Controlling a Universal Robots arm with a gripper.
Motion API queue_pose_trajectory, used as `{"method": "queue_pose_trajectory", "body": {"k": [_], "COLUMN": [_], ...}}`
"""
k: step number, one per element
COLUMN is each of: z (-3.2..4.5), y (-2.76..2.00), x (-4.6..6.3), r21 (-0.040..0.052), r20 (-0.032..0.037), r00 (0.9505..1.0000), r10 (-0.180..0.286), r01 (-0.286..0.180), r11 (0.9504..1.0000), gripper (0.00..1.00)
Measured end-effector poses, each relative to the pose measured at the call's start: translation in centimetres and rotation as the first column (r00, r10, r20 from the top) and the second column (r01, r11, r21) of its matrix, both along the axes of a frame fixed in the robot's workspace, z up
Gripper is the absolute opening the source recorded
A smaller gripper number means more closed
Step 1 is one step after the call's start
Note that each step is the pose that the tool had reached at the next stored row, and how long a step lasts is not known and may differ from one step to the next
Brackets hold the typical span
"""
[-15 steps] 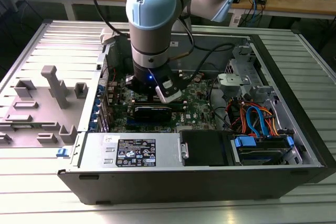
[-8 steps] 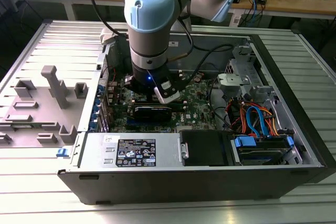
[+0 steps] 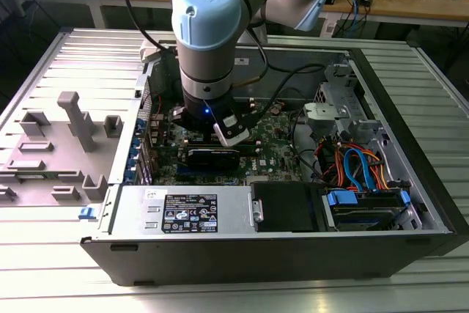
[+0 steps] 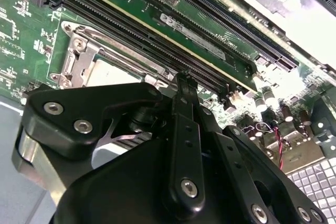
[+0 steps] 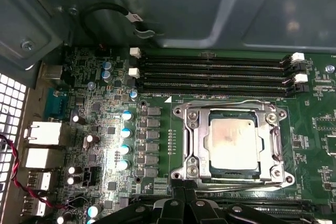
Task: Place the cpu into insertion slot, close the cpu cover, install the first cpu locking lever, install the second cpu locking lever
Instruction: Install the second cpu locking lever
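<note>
- The cpu [image 5: 233,142] is seen seated in the insertion slot [image 5: 231,173], its silver-grey top showing through the square window of the cpu cover [image 5: 195,145], which is judged to lie flat over it.
- The gripper [image 5: 181,199] is seen in the first wrist view just beside the socket's near edge — apart from the chip, with no part of it over the window.
- The fingers appear drawn together into one narrow dark tip in the second wrist view [image 4: 184,85]; nothing is seen held between them.
- From that tip the socket lies just ahead and slightly to one side; the thin metal bars along the socket's long edges [image 5: 228,183] are taken to be the locking levers, and the nearer one runs crosswise to the gripper's approach.
- Whether either lever is latched cannot be told.
- The first wrist view gives the whole socket from above, with the long black memory slots [image 5: 215,74] beyond it.
- The exterior view adds the arm [image 3: 209,27] reaching down into the open computer case [image 3: 396,100], with the motherboard [image 3: 275,141] beneath it.
</note>
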State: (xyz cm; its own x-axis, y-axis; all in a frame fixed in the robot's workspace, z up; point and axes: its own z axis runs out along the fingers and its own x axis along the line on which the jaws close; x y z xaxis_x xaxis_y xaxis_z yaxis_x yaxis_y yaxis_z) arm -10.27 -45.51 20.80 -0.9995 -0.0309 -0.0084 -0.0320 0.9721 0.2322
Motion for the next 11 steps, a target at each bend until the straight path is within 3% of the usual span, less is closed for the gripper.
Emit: {"method": "queue_pose_trajectory", "body": {"k": [11], "z": [-0.43], "y": [0.09], "x": [-0.18], "r21": [0.0005], "r20": [0.0001], "r00": [1.0000], "r10": [0.000], "r01": [0.000], "r11": [1.0000], "gripper": [0.11]}}
